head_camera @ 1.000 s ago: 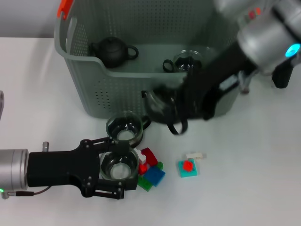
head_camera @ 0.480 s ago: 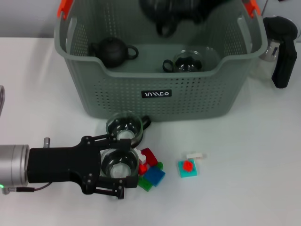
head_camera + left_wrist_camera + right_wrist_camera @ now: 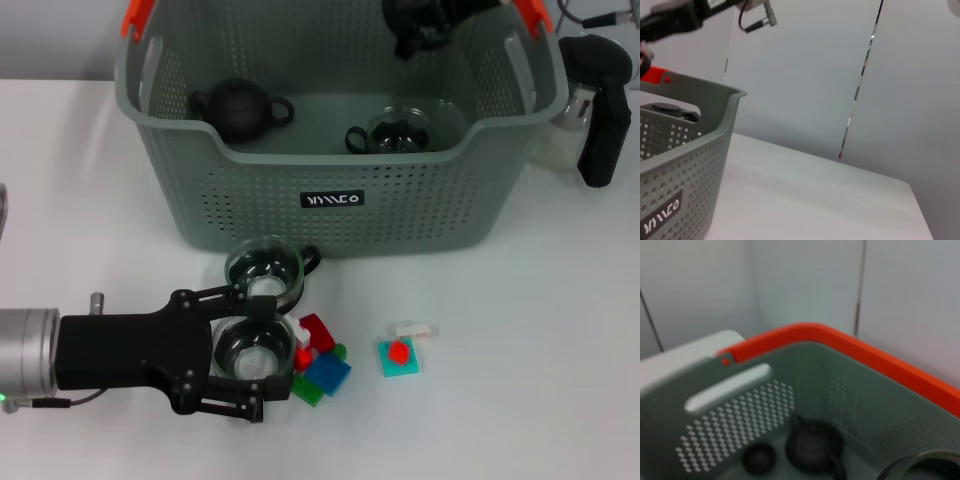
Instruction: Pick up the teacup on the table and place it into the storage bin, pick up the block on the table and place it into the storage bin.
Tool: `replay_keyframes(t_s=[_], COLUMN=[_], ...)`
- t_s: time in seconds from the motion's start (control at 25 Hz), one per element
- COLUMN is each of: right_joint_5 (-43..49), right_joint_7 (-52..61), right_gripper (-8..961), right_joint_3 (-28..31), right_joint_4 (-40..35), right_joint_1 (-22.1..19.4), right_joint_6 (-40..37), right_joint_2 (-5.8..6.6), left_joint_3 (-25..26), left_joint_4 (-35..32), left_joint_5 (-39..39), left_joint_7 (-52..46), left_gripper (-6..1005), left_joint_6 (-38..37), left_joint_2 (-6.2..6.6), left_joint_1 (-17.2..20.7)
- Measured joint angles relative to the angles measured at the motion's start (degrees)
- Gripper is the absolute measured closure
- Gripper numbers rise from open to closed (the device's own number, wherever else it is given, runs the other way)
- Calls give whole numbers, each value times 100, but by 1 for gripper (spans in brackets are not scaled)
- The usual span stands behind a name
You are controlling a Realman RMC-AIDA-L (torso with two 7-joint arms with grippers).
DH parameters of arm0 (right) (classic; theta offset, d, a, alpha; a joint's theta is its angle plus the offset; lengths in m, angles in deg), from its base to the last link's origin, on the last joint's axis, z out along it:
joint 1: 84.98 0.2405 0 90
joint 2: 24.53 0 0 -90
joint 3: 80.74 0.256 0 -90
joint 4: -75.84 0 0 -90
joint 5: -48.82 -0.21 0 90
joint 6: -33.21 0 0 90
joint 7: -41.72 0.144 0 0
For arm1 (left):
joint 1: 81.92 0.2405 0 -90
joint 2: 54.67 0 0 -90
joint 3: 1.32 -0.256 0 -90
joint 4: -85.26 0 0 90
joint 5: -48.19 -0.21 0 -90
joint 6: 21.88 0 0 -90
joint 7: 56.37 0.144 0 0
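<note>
The grey-green storage bin [image 3: 420,205] stands at the back of the white table and also fills the right wrist view [image 3: 740,405]; one corner of it shows in the left wrist view [image 3: 690,150]. Inside it lie a black teapot [image 3: 240,108] and a glass teacup [image 3: 400,128]. My right gripper [image 3: 440,12] hangs over the bin's far right, shut on a glass teacup [image 3: 418,25]. My left gripper [image 3: 245,355] hovers at the front left. It is open, with its fingers above a glass teacup [image 3: 255,350]. Coloured blocks [image 3: 322,368] lie just right of that cup.
A second glass teacup [image 3: 265,270] stands against the bin's front wall. A teal block with a red stud [image 3: 399,356] and a small white piece [image 3: 415,328] lie further right. A black-handled object [image 3: 598,100] stands right of the bin.
My right gripper has carried the glass teacup from in front of the bin up and over its far right side. The left gripper has barely moved.
</note>
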Motion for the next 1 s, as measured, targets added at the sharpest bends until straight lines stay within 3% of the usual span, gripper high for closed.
replay_keyframes(t_s=[0.36, 1.0], right_joint_5=[838, 956], right_joint_7=[292, 304], right_gripper=[897, 896], right_joint_3=[-354, -692], right_joint_4=[608, 871], right_joint_1=[242, 327], right_joint_6=[652, 730], right_joint_2=[-181, -315], left_joint_3=[0, 0], left_joint_4=[3, 28], left_joint_5=[-6, -9], left_joint_7=[0, 13], left_gripper=[130, 131], left_joint_6=[14, 17], left_joint_2=[-2, -10], left_joint_1=[-24, 2])
